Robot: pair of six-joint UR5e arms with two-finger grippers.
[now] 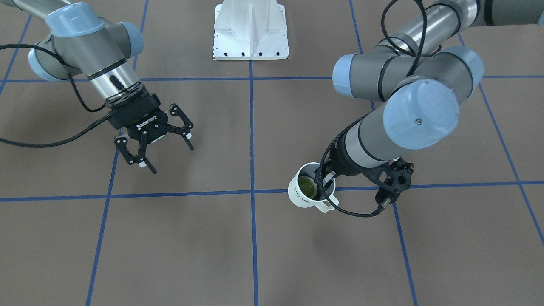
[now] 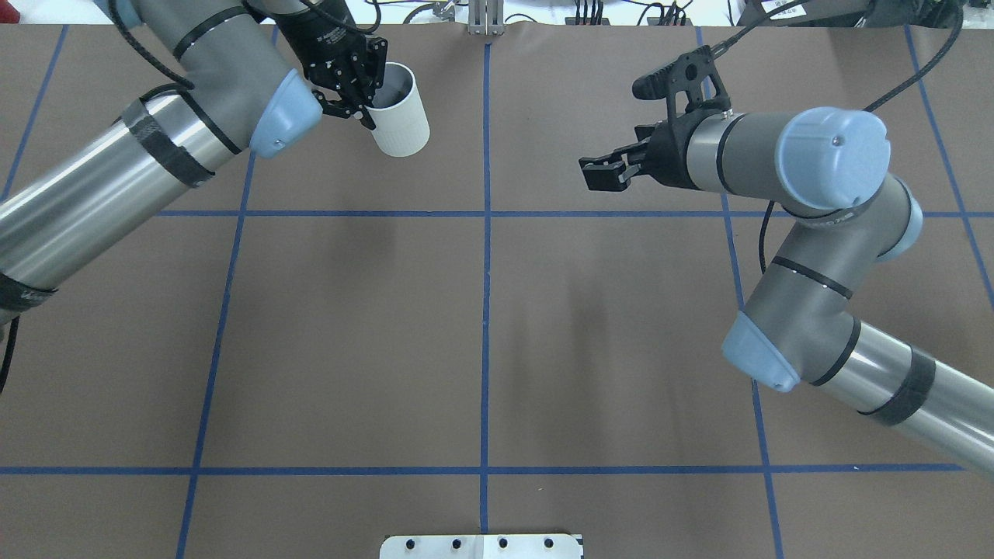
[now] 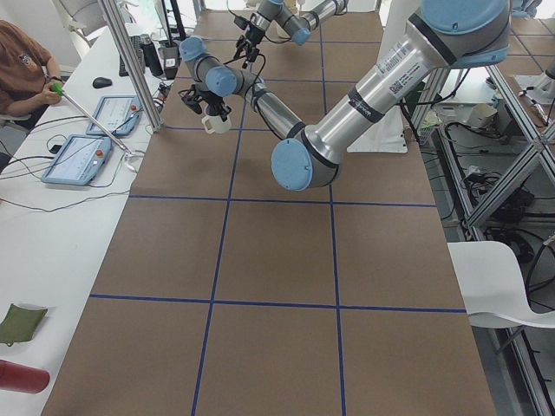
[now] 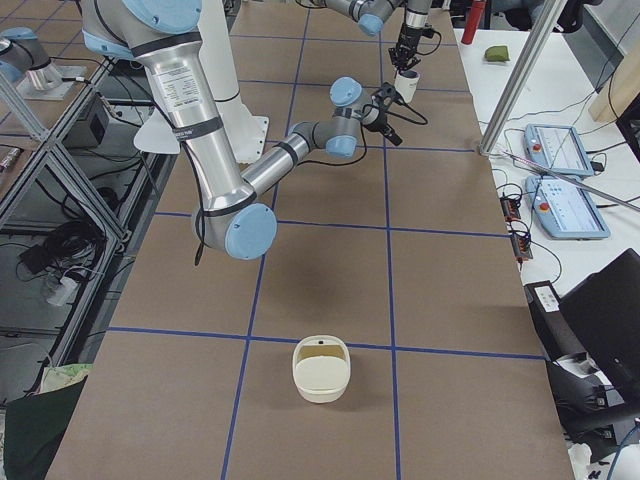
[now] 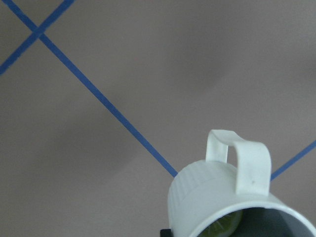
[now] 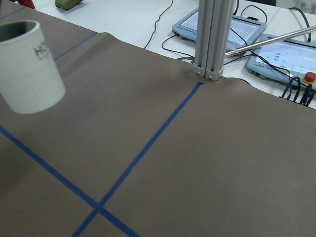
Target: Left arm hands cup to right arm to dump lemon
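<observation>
The cup (image 1: 307, 196) is a white ribbed mug with black lettering and a squared handle (image 5: 244, 163). It hangs tilted a little above the table at the far left. Inside it lies the yellow-green lemon (image 1: 307, 183), whose edge also shows in the left wrist view as the lemon (image 5: 224, 228). My left gripper (image 2: 349, 97) is shut on the cup's (image 2: 400, 110) rim, one finger inside. My right gripper (image 1: 173, 160) stands open and empty above the table's right half, well apart from the cup (image 6: 27, 66), which the right wrist view has at its upper left.
A cream round container (image 4: 321, 368) sits on the table near its right end. The white robot base plate (image 1: 250, 42) is at the robot's side. An aluminium post (image 6: 213, 39) and control tablets (image 6: 284, 54) stand beyond the far edge. A person (image 3: 22, 65) sits there.
</observation>
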